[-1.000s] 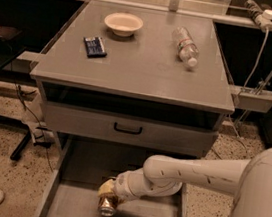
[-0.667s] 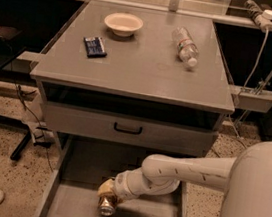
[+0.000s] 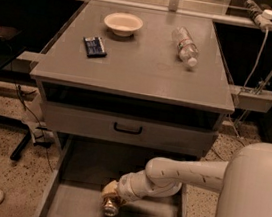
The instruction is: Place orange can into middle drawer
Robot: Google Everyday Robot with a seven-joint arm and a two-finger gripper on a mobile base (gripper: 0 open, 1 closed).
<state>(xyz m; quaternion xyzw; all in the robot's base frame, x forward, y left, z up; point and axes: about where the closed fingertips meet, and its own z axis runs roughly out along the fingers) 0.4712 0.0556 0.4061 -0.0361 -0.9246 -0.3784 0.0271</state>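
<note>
Pinching the orange can point(image 3: 111, 208) with the gripper point(image 3: 110, 196) inside the middle drawer point(image 3: 75, 211), well apart from both side walls.

The claw point(image 3: 111, 197) holds the orange can point(image 3: 110, 208) low inside the middle drawer point(image 3: 74, 209).

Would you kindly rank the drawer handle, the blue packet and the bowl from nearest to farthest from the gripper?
With the gripper low in the middle drawer:
1. drawer handle, just above.
2. blue packet, tabletop front left.
3. bowl, rear left.
</note>
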